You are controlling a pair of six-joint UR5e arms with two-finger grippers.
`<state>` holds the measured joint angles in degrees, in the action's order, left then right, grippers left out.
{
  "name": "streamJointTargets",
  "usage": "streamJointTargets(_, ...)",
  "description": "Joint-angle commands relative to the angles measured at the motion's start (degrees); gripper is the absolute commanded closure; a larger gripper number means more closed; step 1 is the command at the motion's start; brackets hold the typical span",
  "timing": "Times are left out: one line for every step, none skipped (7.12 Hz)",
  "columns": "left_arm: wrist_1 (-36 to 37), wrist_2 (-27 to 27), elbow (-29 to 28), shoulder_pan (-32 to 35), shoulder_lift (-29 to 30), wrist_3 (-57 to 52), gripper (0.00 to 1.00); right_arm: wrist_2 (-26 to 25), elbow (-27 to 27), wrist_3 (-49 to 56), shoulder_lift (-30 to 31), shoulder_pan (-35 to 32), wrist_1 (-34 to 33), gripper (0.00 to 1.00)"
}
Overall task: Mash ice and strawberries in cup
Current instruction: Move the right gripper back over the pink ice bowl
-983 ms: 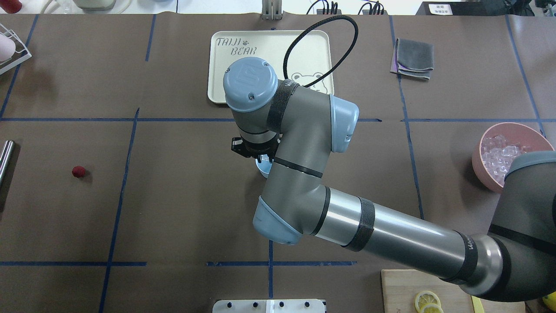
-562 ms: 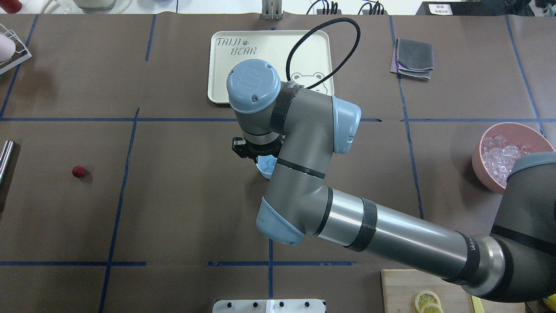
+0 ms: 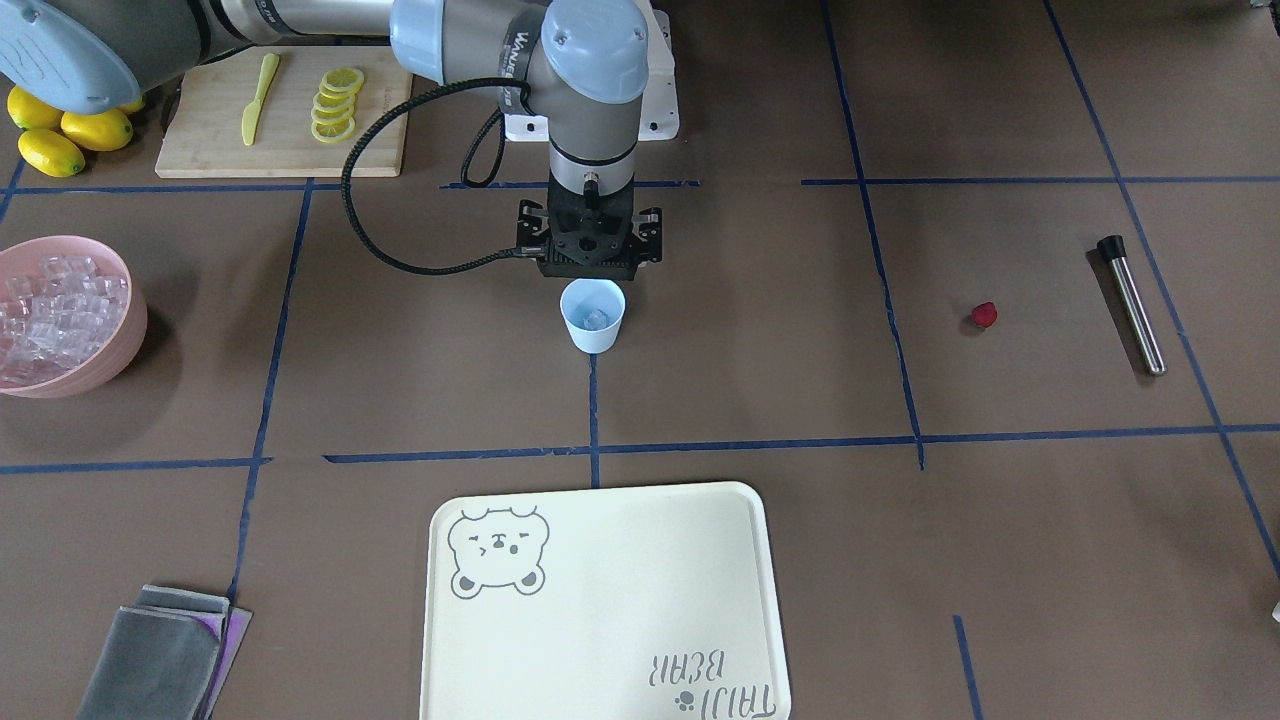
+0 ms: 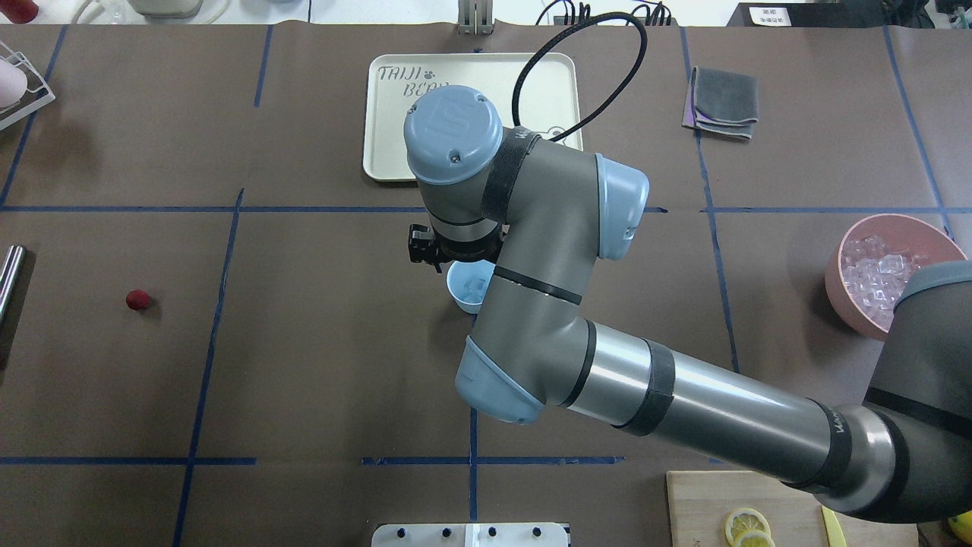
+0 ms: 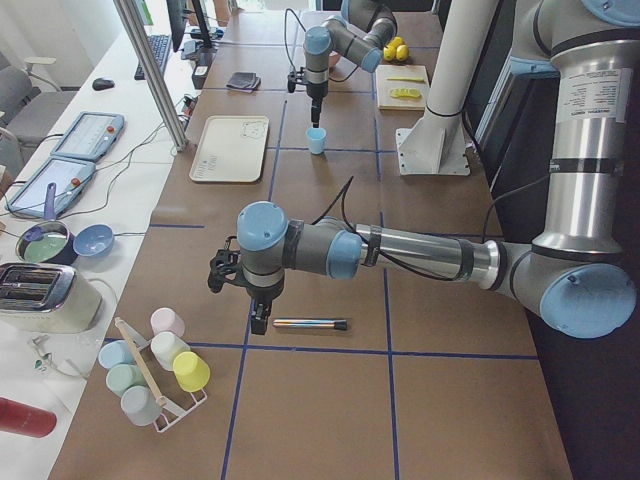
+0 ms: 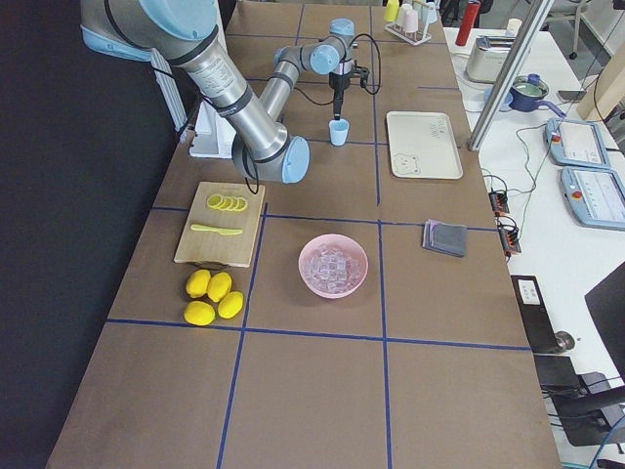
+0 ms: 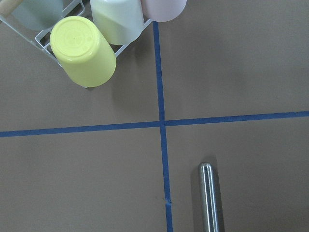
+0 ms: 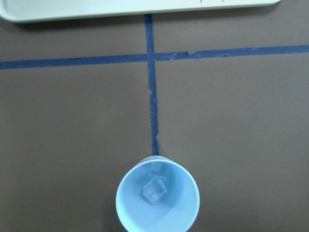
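Note:
The pale blue cup [image 3: 592, 322] stands upright at mid-table with clear ice [image 8: 153, 190] at its bottom. My right gripper [image 3: 590, 275] hangs just above the cup's robot-side rim, jaws spread and nothing between them. In the overhead view the right wrist covers part of the cup [image 4: 468, 286]. The strawberry [image 3: 984, 315] lies alone on the mat far toward my left side, also visible from overhead [image 4: 137, 299]. My left gripper [image 5: 258, 322] points down beside a steel muddler [image 5: 310, 324]; it is wide open.
A pink bowl [image 3: 125, 330] of ice cubes sits on my right. A cream tray [image 3: 600, 600] lies beyond the cup and a grey cloth [image 3: 160, 650] beyond the bowl. A cutting board [image 3: 200, 150] with lemon slices and lemons [image 3: 60, 135] is near my base. A cup rack [image 7: 84, 50] is near the left wrist.
The right wrist has risen and shifted slightly toward the tray, so more of the cup's mouth shows. The strawberry and bowl have not moved.

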<state>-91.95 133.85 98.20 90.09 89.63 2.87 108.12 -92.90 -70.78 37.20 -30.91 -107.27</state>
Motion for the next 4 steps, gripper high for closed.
streamJointTargets(-0.25, 0.09, 0.07, 0.00, 0.11, 0.20, 0.00, 0.34, -13.98, 1.94, 8.35, -3.96, -4.43, 0.00)
streamJointTargets(-0.33, 0.18, 0.07, 0.00, 0.19, 0.29, 0.00, 0.60, -20.84, 7.09, 14.41, -6.59, -4.00, 0.00)
streamJointTargets(-0.42, 0.27, 0.07, 0.00, 0.20, 0.21, 0.00, 2.08, -25.00, 14.19, 19.09, -10.36, -4.00, 0.00)
streamJointTargets(-0.42, 0.27, 0.07, 0.00, 0.20, 0.21, 0.00, 3.31, -27.48, 19.74, 23.05, -13.87, -4.35, 0.00)
